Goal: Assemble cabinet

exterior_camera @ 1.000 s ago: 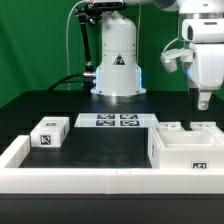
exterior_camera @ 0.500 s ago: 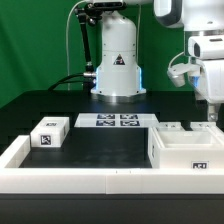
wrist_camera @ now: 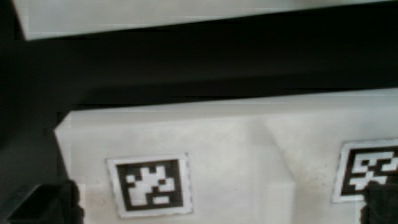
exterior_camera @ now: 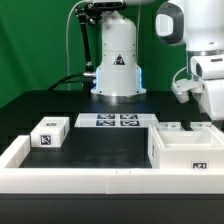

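Against the frame of half a second ago: black-fingered pincer (exterior_camera: 216,114) of the white robot arm (exterior_camera: 170,25) lower and further toward the exterior view's right, now at three o'clock, hard against the picture's edge; a full second ago, higher still and nearer the middle. Everything else unmoved. Fingers largely cut off by that edge, but spread wide open; in the wrist view only a dark fingertip (wrist_camera: 43,205) in each bottom corner, nothing seen held. Large white plastic cabinet box (exterior_camera: 185,152) at four o'clock on the black tabletop (exterior_camera: 105,145), open side up, a square tag on its front wall, standing just inside the long low white rail (exterior_camera: 80,178) along the near edge. Just behind it, at three o'clock, two small white tagged blocks (exterior_camera: 171,128) side by side, close below the pincer. Close up in the wrist view, a white tagged surface (wrist_camera: 196,150) bearing two black-and-white tags with a shallow groove between; one part or two, impossible to tell. Another small white tagged cuboid (exterior_camera: 50,132) well apart at nine o'clock. Flat white marker board (exterior_camera: 118,121) at the centre, in front of the white robot base (exterior_camera: 116,60). Open black room between the nine-o'clock cuboid and the cabinet box; tight at the exterior view's right, with box wall, blocks and rail close together.
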Tool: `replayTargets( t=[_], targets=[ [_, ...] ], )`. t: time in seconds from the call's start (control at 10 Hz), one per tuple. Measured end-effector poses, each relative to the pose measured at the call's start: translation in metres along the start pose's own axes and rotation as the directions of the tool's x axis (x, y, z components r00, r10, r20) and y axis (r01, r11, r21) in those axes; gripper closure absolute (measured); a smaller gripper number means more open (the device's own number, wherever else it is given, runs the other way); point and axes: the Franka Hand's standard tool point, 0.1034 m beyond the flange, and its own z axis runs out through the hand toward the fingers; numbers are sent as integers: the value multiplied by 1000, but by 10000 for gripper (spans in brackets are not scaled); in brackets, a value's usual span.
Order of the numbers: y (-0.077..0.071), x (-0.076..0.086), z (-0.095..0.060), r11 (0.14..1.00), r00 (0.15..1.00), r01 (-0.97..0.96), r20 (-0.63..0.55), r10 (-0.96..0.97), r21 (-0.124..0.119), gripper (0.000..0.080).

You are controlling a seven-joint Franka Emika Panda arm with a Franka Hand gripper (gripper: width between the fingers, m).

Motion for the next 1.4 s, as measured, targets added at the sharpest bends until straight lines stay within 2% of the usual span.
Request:
replayTargets(
  t=[0.3, 0.5, 0.6, 0.7, 0.9, 1.4],
  targets=[
    [3, 2, -2, 1000, 1000, -7, 1, 7, -1, 28],
    [2, -1, 0, 1000, 1000, -11, 2, 11, 2, 390],
    [2, -2, 0, 1000, 1000, -14, 2, 14, 3, 524],
    [1, -3, 1, 1000, 1000, -16, 2, 16, 6, 703],
    [3, -3, 1, 1000, 1000, -19, -1, 19, 0, 731],
    [3, -4, 1, 1000, 1000, -20, -1, 20, -1, 731]
  ],
)
